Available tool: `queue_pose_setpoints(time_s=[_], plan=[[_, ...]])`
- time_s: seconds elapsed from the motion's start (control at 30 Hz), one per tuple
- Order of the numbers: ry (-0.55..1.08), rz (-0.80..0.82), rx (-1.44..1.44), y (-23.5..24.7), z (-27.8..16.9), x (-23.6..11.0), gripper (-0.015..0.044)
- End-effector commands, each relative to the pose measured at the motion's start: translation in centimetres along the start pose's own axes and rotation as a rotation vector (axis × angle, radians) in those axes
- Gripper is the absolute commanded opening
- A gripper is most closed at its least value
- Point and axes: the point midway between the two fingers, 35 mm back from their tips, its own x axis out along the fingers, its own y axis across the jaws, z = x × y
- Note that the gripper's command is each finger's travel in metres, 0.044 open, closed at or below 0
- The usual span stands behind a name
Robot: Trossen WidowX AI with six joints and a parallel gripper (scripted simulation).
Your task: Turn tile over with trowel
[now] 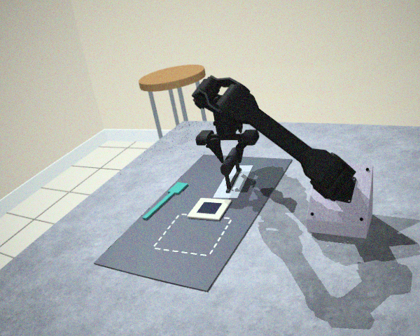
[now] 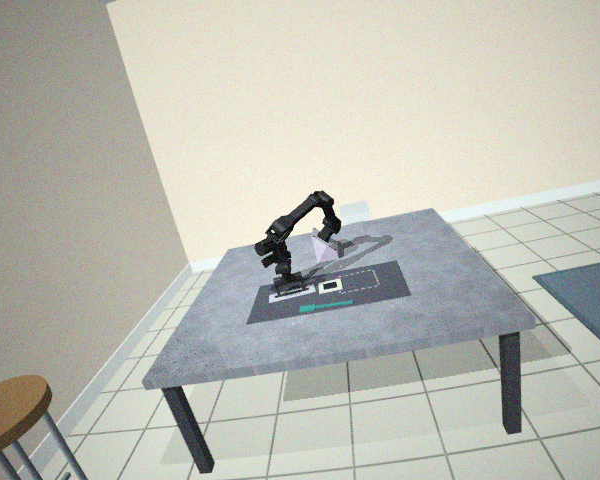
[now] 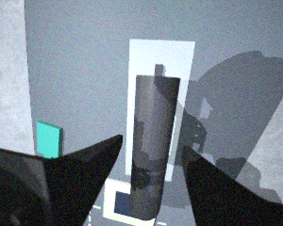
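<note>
Over the dark grey mat (image 1: 148, 260) on the bench (image 1: 94, 307), we see the black arm bent down with its gripper (image 1: 229, 157) standing wide, its fingers on either side of the trowel (image 1: 239, 184) without touching it and holding nothing. The trowel is a pale rectangular plate under a dark cylindrical handle raised on thin posts. It sits on the end of the mat nearest the bench edge by the wooden stool (image 1: 171, 76). From the wrist camera we look straight along the handle, with a clear gap showing on each side of it.

The tile (image 1: 209, 208) lies flat about midway along the mat, between the trowel and the end farthest from the stool. It is a cream square with a dark navy patch in the middle, and that marked side faces up. Its nearer edge rests on the white dashed outline (image 1: 181, 252), which is an open square, and most of the tile lies outside it, on the trowel's side.

A teal, spatula-shaped tool (image 1: 164, 200) lies along the mat's long edge toward the side of the bench away from the arm, apart from the tile. The arm stands on a pale lilac block (image 1: 362, 217) near the opposite long edge of the bench.
</note>
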Motion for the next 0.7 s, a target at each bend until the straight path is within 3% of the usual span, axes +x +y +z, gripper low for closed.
queue_pose_setpoints(time_s=[0.0, 0.13, 0.3, 0.67], plan=[[0.005, -0.004, 0.01, -0.1, -0.1, 0.1, 0.027], [0.005, -0.004, 0.011, -0.1, -0.1, -0.1, 0.027], [0.005, -0.005, 0.031, -0.4, -0.2, -4.4, 0.027], [0.005, -0.004, -0.125, -0.4, -0.2, -4.4, 0.027]])
